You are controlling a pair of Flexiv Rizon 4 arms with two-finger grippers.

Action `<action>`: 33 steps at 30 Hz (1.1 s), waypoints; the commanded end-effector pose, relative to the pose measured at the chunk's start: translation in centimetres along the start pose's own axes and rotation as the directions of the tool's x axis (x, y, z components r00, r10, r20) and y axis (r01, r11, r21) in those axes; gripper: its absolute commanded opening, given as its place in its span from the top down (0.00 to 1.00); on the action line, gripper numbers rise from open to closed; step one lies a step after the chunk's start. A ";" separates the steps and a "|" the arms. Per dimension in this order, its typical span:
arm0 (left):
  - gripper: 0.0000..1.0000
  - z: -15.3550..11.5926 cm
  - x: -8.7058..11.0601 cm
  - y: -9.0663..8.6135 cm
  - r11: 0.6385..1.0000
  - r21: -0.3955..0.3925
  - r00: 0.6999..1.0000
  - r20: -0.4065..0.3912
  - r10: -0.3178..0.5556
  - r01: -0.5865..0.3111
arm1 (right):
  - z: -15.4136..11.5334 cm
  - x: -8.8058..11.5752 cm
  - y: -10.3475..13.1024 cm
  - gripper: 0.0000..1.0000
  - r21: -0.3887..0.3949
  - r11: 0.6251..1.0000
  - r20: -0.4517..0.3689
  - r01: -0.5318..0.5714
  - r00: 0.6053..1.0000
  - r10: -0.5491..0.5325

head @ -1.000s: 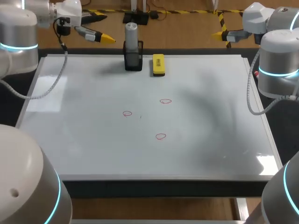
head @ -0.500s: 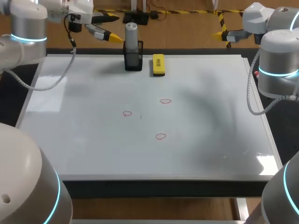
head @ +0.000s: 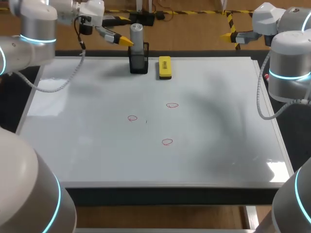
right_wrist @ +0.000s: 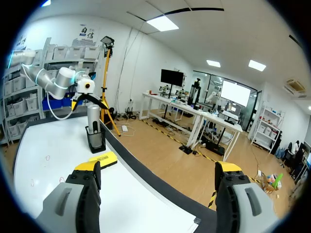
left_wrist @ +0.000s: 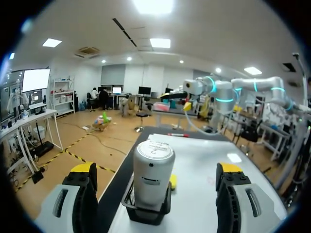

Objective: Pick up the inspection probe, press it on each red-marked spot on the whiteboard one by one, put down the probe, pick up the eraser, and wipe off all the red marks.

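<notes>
The inspection probe (head: pixel 136 36), a grey cylinder, stands upright in a black holder (head: pixel 138 63) at the whiteboard's far edge. A yellow eraser (head: pixel 164 67) lies just right of the holder. Three red circles (head: pixel 132 118) (head: pixel 172 105) (head: pixel 167 141) are drawn mid-board. My left gripper (head: pixel 121 31) hangs open just left of the probe's top. In the left wrist view the probe (left_wrist: pixel 153 165) stands ahead, between the spread fingers (left_wrist: pixel 80 194), untouched. My right gripper (head: pixel 226 26) is open and holds nothing beyond the far right corner. The right wrist view shows the probe (right_wrist: pixel 94 119) and eraser (right_wrist: pixel 103 159) far off.
The whiteboard (head: pixel 87 145) covers nearly the whole table, with its framed edge (head: pixel 165 184) at the front. My right arm's elbow (head: pixel 289 63) stands over the right edge. A red marker (left_wrist: pixel 177 135) lies near the board's far side in the left wrist view.
My left gripper has swung right along the far edge, from well left of the probe to right beside its top. The right arm, probe and eraser have not moved.
</notes>
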State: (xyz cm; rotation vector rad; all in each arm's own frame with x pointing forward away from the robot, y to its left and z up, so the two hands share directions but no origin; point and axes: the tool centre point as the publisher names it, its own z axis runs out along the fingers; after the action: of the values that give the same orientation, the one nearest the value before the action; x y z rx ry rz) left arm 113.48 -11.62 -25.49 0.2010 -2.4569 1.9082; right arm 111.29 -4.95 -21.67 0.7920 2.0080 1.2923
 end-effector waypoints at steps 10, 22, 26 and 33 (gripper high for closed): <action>0.00 1.8 -1.2 0.9 0.999 0.048 1.000 -0.007 -0.008 0.008 | 0.0 0.0 0.0 0.00 0.001 1.000 -0.001 0.000 1.000 0.000; 0.00 2.7 -1.6 1.6 0.997 0.073 1.000 -0.003 -0.015 0.015 | 0.0 0.0 0.0 0.00 0.001 1.000 -0.001 0.000 1.000 0.000; 0.00 2.8 -1.6 1.6 0.997 0.082 1.000 0.003 -0.015 0.015 | 0.0 0.0 0.0 0.00 0.001 1.000 -0.001 0.000 1.000 0.000; 0.04 2.6 -1.2 1.8 0.995 0.098 1.000 0.015 -0.015 0.013 | 0.0 0.0 0.0 0.00 0.001 1.000 -0.001 0.000 1.000 0.000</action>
State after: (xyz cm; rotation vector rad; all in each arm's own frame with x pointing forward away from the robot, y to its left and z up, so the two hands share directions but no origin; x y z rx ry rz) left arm 114.93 -13.66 -27.81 0.2328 -2.3676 2.0226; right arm 111.29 -4.95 -21.67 0.7920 2.0081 1.2923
